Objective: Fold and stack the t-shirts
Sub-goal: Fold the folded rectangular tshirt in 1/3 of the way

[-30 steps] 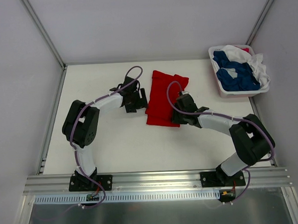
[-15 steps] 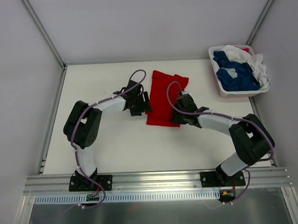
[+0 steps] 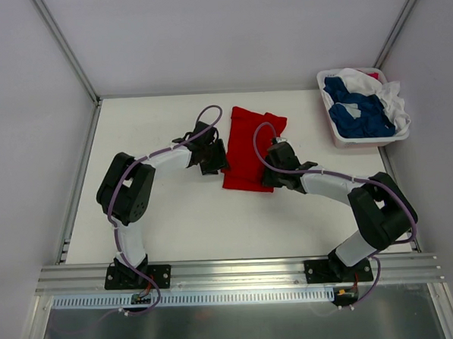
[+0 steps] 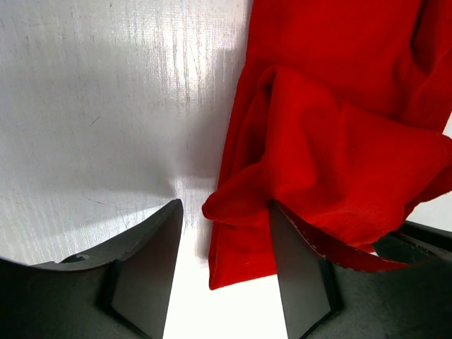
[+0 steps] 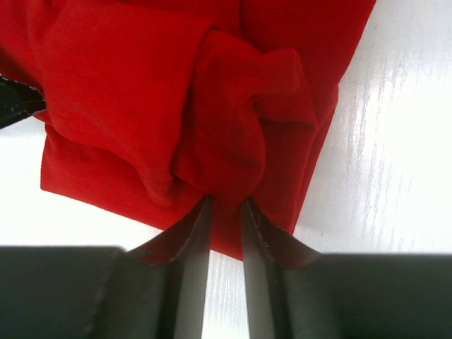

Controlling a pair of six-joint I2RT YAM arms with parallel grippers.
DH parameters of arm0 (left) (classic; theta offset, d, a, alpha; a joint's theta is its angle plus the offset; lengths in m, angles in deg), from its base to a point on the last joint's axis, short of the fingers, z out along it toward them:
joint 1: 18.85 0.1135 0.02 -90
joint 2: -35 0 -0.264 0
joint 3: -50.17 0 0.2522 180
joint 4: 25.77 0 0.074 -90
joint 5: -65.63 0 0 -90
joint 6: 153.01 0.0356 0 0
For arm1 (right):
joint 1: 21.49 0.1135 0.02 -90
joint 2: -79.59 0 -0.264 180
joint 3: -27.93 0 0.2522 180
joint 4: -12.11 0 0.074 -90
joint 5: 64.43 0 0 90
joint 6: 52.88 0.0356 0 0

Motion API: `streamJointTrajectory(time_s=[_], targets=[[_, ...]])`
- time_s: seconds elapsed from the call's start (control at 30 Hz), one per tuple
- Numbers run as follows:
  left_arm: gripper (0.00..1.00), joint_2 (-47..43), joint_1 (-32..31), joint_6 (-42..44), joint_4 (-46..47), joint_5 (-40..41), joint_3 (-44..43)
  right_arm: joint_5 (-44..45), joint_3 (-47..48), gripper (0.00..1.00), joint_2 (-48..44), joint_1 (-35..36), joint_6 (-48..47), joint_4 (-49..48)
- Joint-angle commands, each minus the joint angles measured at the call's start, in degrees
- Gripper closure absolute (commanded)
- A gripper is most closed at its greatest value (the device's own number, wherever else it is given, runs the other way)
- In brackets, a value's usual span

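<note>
A: So, where was the red t-shirt (image 3: pixel 248 138) in that frame?

B: It was on the table (image 3: pixel 156 127), about mid-width and toward the far side, between the two arms. It was partly folded, with its long axis running away from the bases. The near end was creased and bunched.

A: Left gripper (image 4: pixel 224 210)?

B: It was at the shirt's left edge. The jaws stood apart, middling wide. A raised fold of the cloth's edge sat in the gap. The cloth touched the finger on the right of the wrist view. A sliver of table showed between the cloth and the other finger. Not clamped.

A: Right gripper (image 5: pixel 227 202)?

B: It was down on the shirt's near right part, close to the right edge. The jaws were narrow, with a gathered ridge of red cloth pinched between the tips. Wrinkles ran outward from the pinch.

A: The rest?

B: The blue t-shirts (image 3: pixel 360 117) and a white t-shirt (image 3: pixel 390 96) were heaped in the basket (image 3: pixel 365 141) at the far right corner, well apart from the red one. A red scrap showed at the basket's far rim. Couldn't tell what it was.
</note>
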Motion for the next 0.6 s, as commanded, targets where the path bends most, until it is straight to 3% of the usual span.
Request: streamJointTrajectory(time_s=[0.0,0.4,0.57], targets=[[0.47,-0.93,-0.79,0.53,0.79,-0.21,-1.46,-0.58,1.53,0.72,0.35,0.23,0.22,-2.12],[0.46,0.04,-0.7,1.84,0.7,0.32,-3.57,-0.14,3.02,0.72,0.97,0.23,-0.48,-1.59],[0.48,0.57,-0.7,2.02,0.61,0.15,-4.01,-0.05,3.11,0.77,0.79,0.14,-0.66,-1.59]])
